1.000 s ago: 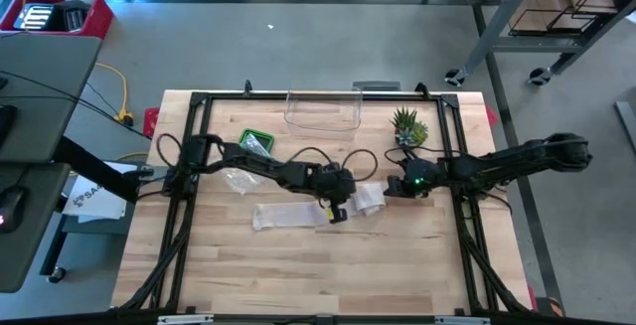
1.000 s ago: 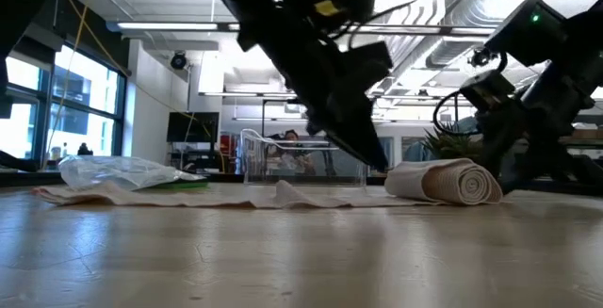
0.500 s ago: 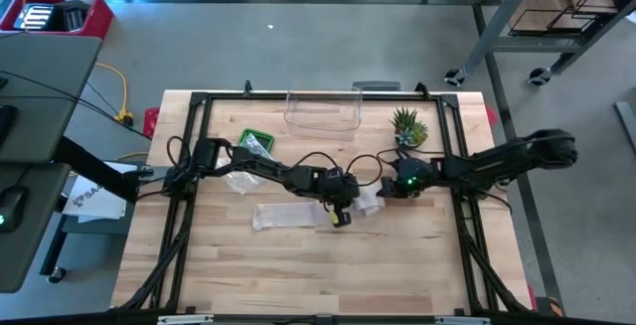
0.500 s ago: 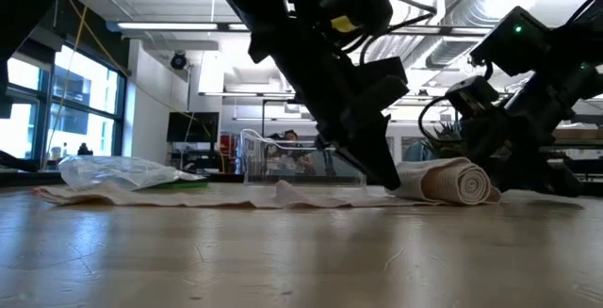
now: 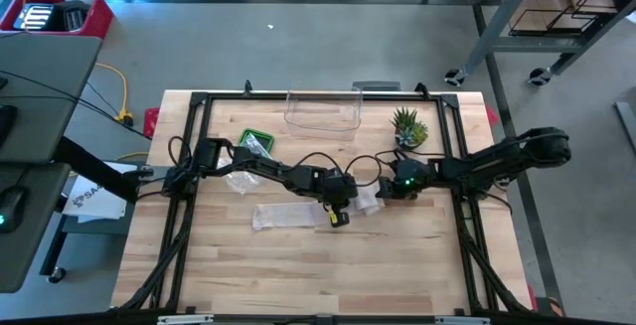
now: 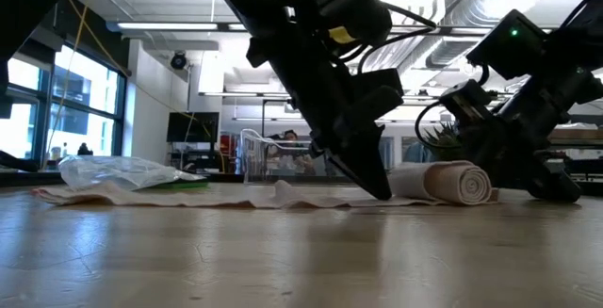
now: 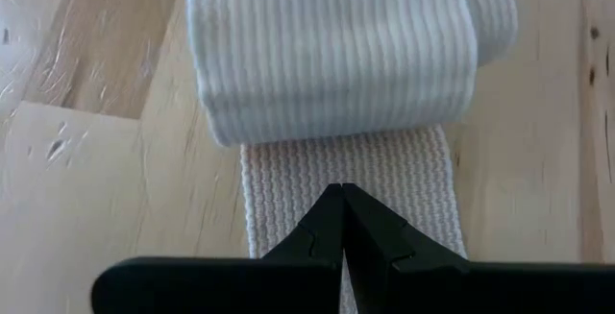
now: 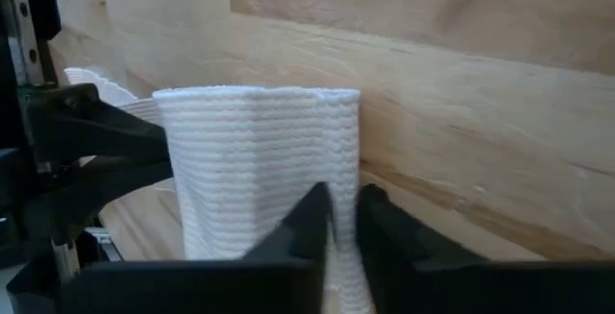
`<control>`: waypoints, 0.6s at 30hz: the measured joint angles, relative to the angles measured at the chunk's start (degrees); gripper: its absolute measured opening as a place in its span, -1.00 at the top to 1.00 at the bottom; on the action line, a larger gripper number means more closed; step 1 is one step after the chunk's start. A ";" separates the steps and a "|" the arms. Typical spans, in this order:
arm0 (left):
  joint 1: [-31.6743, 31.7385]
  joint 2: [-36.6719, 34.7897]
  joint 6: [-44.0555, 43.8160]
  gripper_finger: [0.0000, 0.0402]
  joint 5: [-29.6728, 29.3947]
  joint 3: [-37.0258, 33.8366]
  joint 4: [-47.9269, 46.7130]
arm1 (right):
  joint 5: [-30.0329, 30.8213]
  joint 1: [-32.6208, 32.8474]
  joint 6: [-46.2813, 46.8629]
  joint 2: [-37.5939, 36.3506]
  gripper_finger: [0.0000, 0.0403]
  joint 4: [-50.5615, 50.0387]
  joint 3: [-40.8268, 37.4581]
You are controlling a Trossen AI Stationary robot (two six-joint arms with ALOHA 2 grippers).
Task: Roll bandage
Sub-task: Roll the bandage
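Bandage (image 6: pixel 443 181): off-white ribbed elastic cloth, partly wound into a squashed roll near the middle of the wooden table (image 5: pixel 298 275), its unrolled tail (image 5: pixel 288 215) lying flat toward the left arm's side.

Left gripper (image 7: pixel 342 199): fingers pressed together with no gap, tips set down on the flat strip just short of the roll. Left arm reaches in low from the table's left edge, steeply angled down in the low view.

Right gripper (image 8: pixel 343 208): fingers narrowed to a slim gap, pinching the end edge of the roll's cloth between them. Right arm stretched in from the table's right edge, wrist low, green light showing.

Clear plastic bag (image 5: pixel 238 179): beside the left arm. Green card (image 5: pixel 255 142): behind it. Clear bin (image 5: pixel 322 112): at the far edge. Small plant (image 5: pixel 408 126): to its right.
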 joint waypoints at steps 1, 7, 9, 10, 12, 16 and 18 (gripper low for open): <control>0.00 0.00 0.00 1.00 -0.01 0.00 -0.04 | 0.13 0.04 0.04 0.22 0.90 0.01 0.02; 0.00 -1.61 -1.75 1.00 0.09 -0.03 -5.97 | 0.41 0.04 -0.93 -1.82 0.98 -3.73 0.86; 0.00 -3.01 -2.56 1.00 0.06 -0.10 -8.91 | 0.46 0.04 -0.95 -3.05 0.99 -4.68 1.25; 0.00 -3.61 -2.06 1.00 -0.11 -0.14 -10.05 | 0.51 0.04 -0.93 -3.58 0.99 -5.05 1.32; 0.00 -5.38 0.71 1.00 -0.81 -0.17 -11.13 | 0.51 0.05 -0.94 -4.56 0.99 -5.70 1.85; -0.04 -9.40 5.21 1.00 -2.91 -0.15 -12.79 | -0.07 0.54 -2.64 -5.50 1.00 -7.77 3.62; -0.11 -11.05 6.41 1.00 -4.63 -0.35 -14.55 | -0.15 0.98 -3.55 -5.57 1.00 -9.12 4.95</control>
